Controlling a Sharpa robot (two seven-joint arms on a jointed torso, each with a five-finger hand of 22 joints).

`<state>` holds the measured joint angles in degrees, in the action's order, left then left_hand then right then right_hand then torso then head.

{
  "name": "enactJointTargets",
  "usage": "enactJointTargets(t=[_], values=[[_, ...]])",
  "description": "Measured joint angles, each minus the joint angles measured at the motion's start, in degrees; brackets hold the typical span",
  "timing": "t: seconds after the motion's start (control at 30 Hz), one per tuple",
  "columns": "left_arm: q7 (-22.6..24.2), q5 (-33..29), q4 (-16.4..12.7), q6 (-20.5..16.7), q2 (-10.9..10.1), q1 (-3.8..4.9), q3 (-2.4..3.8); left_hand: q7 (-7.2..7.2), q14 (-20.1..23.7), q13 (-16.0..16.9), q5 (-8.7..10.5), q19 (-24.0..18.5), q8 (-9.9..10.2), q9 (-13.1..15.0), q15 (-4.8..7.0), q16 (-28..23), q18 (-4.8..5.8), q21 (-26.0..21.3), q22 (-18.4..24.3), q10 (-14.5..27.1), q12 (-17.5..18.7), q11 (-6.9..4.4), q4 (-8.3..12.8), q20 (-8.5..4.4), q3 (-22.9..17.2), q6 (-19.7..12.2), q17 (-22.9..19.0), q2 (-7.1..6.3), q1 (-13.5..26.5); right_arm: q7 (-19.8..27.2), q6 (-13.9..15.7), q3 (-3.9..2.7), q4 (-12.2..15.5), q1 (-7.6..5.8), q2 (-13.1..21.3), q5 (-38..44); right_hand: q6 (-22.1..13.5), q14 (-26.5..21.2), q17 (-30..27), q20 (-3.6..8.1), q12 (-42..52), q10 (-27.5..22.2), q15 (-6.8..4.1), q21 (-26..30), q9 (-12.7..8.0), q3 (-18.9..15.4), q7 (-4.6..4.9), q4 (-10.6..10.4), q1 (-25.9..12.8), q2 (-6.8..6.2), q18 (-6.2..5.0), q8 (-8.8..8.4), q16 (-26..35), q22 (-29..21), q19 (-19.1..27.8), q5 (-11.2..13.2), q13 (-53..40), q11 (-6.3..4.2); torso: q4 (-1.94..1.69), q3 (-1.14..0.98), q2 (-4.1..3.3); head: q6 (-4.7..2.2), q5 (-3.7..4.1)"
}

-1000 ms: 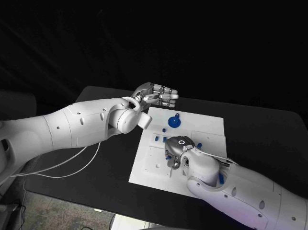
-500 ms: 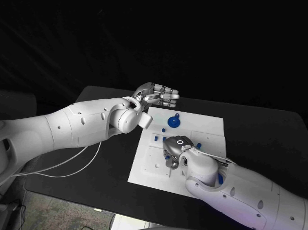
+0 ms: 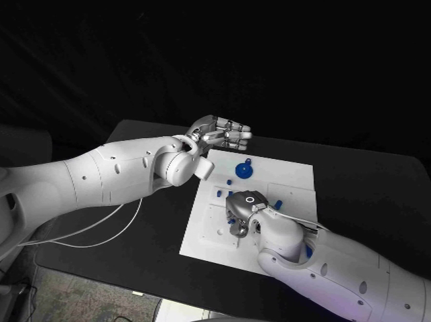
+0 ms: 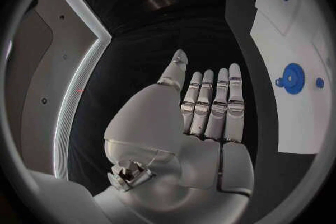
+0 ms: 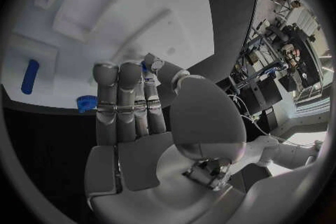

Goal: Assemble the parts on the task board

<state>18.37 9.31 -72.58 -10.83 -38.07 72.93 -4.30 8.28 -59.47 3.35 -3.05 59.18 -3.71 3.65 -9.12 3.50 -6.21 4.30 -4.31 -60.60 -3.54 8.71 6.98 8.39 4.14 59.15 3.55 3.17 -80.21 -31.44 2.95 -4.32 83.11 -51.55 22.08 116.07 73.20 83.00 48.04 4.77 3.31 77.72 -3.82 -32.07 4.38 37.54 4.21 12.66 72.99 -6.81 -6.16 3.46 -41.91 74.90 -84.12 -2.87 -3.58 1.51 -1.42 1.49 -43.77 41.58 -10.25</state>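
The white task board [image 3: 291,176] lies in the middle of the black table. My right hand [image 3: 246,211] is low over the board's middle, fingers pointing down at it. In the right wrist view its thumb and a fingertip [image 5: 148,61] meet on a small blue part [image 5: 144,68], mostly hidden between them. A round blue part [image 3: 243,170] stands at the board's far side, also seen as the round blue part [image 4: 293,78] in the left wrist view. My left hand [image 3: 221,133] is raised beyond the board's far left corner, fingers [image 4: 213,103] straight and together, holding nothing.
A blue oblong part [image 5: 29,75] and a ribbed blue piece [image 5: 86,102] lie on the board near my right hand. Small blue pieces [image 3: 279,202] sit left of that hand. A white cable [image 3: 99,235] loops on the table under my left arm.
My right hand has shifted slightly to the left and farther along the board. My left hand has not moved.
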Motion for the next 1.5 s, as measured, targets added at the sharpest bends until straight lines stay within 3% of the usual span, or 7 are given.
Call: enactJointTargets(t=[0.4, 0.9, 1.5], values=[[-0.17, 0.0, 0.02, 0.09, 0.05, 0.0, 0.0, 0.0, 0.0, 0.0, 0.0, 0.0, 0.0, 0.0, 0.0, 0.0, 0.0, 0.0, 0.0, 0.0, 0.0, 0.0, 0.0, 0.0, 0.0, 0.0, 0.0, 0.0, 0.0, 0.06, 0.19, 0.72, 0.04, -0.48, 0.11, -0.04, 0.0, 0.08, -0.01, 0.0, 0.0, 0.0, 0.08, 0.0, -0.02, -0.04, 0.0, 0.04, -0.05, -0.05, -0.01, -0.11, -0.01, 0.0, 0.0, 0.01, -0.05, 0.0, 0.02, -0.03, 0.0, -0.08, 0.01], [-0.37, 0.0, 0.02, 0.17, -0.02, 0.0, 0.0, 0.0, 0.21, 0.0, 0.0, 0.0, 0.0, 0.0, -0.21, 0.0, 0.0, 0.0, 0.0, 0.0, 0.0, 0.0, 0.0, 0.0, 0.0, 0.0, 0.0, 0.0, 0.0, -0.63, -0.51, 0.91, 0.64, -1.94, 0.46, 0.18, 0.0, 0.09, 0.07, 0.0, -0.02, 0.22, 0.09, 0.26, 0.01, -0.08, 0.0, 0.07, 0.04, 0.03, -0.01, -0.15, -0.01, 0.04, 0.0, -0.25, -0.02, 0.2, 0.02, -0.01, 0.0, -0.2, 0.07], [-0.51, 0.0, 0.11, 0.31, 0.18, 0.0, -0.01, 0.0, 0.2, 0.0, 0.0, 0.0, 0.0, 0.0, -0.21, 0.0, 0.0, 0.0, 0.0, 0.0, 0.0, 0.0, 0.0, 0.0, 0.0, 0.0, 0.0, 0.0, 0.0, -1.18, -4.15, 3.01, 0.0, -3.17, -0.13, 0.83, -0.05, -0.13, 0.17, 0.0, -0.25, 0.21, -0.13, 0.25, -0.04, -0.31, 0.13, 0.31, 0.1, 0.57, -0.02, 0.04, -0.01, 0.03, 0.0, -0.24, 0.03, 0.19, -0.02, 0.02, 0.01, 0.16, -0.19]])
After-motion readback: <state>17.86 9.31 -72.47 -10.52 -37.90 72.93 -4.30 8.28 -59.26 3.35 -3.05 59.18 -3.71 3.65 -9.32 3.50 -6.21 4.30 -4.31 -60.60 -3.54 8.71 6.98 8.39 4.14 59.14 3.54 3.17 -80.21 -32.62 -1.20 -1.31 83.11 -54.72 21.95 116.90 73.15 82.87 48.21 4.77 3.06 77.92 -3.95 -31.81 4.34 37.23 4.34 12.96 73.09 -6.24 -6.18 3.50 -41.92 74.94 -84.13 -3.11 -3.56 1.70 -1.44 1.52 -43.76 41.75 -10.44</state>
